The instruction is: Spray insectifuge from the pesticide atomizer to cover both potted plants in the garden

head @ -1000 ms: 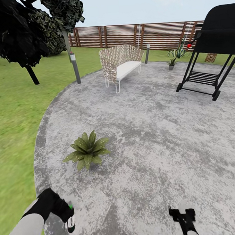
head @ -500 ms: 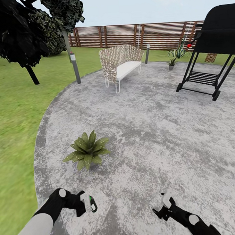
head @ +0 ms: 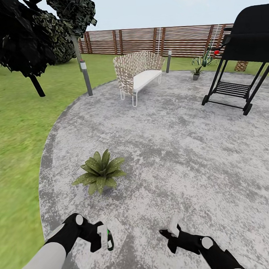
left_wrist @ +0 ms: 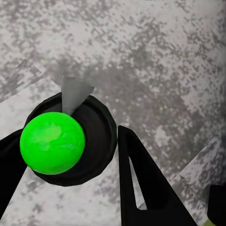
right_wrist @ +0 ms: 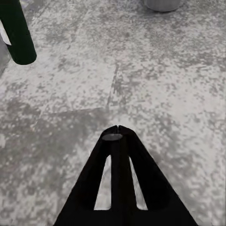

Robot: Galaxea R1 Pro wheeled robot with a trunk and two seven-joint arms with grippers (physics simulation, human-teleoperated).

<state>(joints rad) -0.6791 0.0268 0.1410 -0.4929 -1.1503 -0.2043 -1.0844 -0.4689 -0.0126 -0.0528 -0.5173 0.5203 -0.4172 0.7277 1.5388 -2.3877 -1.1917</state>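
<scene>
Open paved patio (head: 184,159) lies ahead of both arms from 11 to 2 o'clock, bare and flat. The one near obstacle is a potted plant (head: 99,171) at 11 o'clock, just beyond the left gripper (head: 104,238). Farther off stand a wicker seat (head: 138,72) at 12, a grey bollard lamp (head: 85,76) at 11, and a black grill (head: 245,52) at 2. Lawn (head: 15,130) borders the paving at 9 to 10.

Patio (head: 183,155): potted plant (head: 99,171) at near left, ahead of left pincer (head: 104,239). Wicker seat (head: 138,72) at far centre; grill (head: 245,52) far right. Small plant (head: 196,72) between them, possibly the second potted plant. Lawn (head: 15,130) left; fence (head: 152,41) behind.
</scene>
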